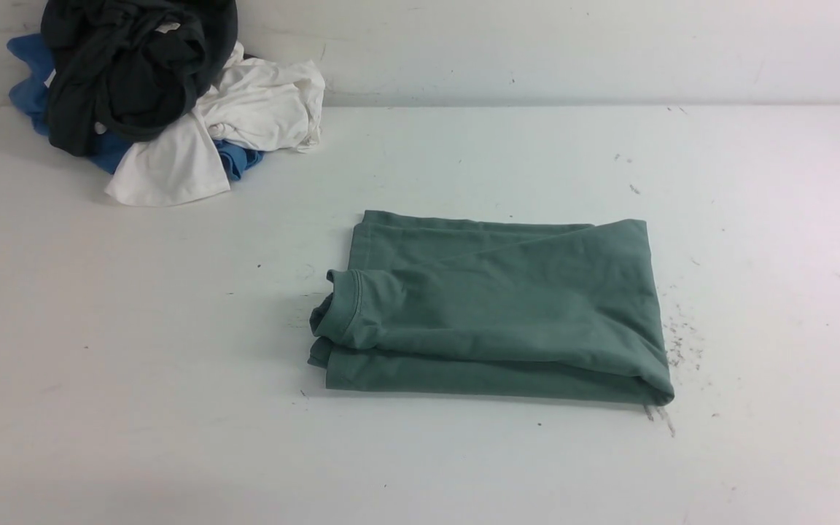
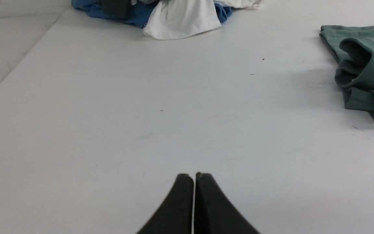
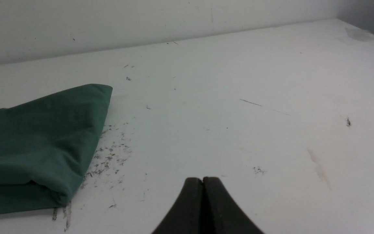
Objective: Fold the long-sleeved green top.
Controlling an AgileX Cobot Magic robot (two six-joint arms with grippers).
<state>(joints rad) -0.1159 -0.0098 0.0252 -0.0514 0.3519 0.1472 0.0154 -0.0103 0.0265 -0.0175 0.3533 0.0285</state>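
The green long-sleeved top [image 1: 493, 310] lies folded into a compact rectangle at the middle of the white table, a cuffed sleeve end [image 1: 343, 306] showing on its left side. The left wrist view catches that cuffed side [image 2: 367, 68]; the right wrist view catches the folded right corner [image 3: 37, 146]. My left gripper [image 2: 194, 177] is shut and holds nothing, hovering over bare table well away from the top. My right gripper [image 3: 203, 180] is likewise shut and empty, off to the top's right. Only a tip of my left arm shows in the front view.
A heap of black [image 1: 128, 65], white [image 1: 245, 124] and blue [image 1: 30, 87] garments sits at the far left corner against the wall [image 1: 573, 51]. Dark scuff marks [image 1: 679, 335] speckle the table [image 1: 99, 328] by the top's right edge.
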